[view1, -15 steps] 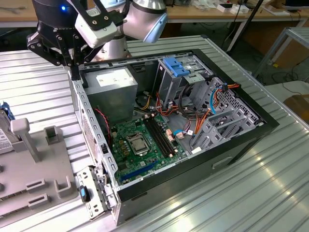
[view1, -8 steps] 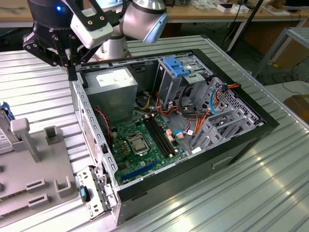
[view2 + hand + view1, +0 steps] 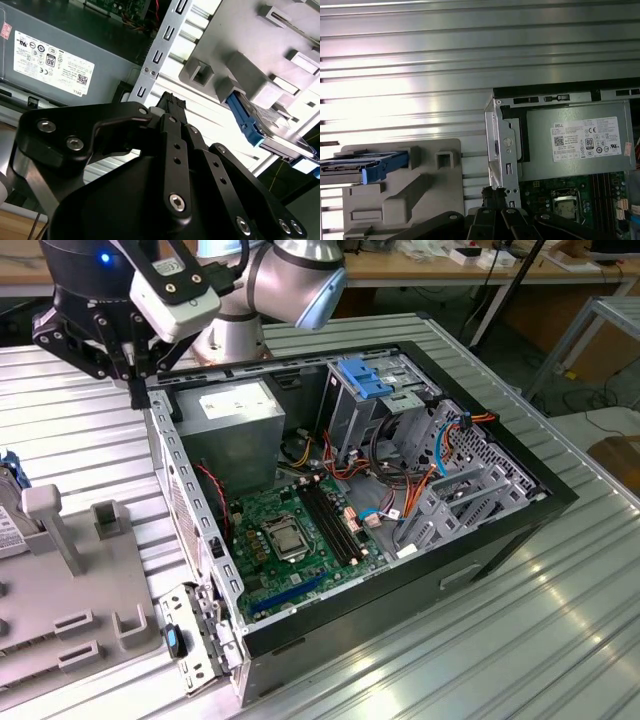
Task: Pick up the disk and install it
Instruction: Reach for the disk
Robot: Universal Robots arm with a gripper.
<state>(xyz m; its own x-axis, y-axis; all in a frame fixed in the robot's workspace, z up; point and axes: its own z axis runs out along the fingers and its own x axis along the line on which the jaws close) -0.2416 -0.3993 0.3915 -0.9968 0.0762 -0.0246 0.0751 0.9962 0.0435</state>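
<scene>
Beside the computer case (image 3: 420,585), on the ribbed metal table (image 3: 520,640), the disk (image 3: 365,165) stands on edge in a grey plastic holder (image 3: 100,590). The jaws hang closed and empty over the case's corner by the power supply (image 3: 540,160), well apart from the disk. Its blue rails (image 3: 245,120) look smooth and thin, so a shallow grip may slip. The holder's blocky posts (image 3: 45,525) could snag it, and the case's sheet-metal rim (image 3: 165,455) sits close to the jaws.
</scene>
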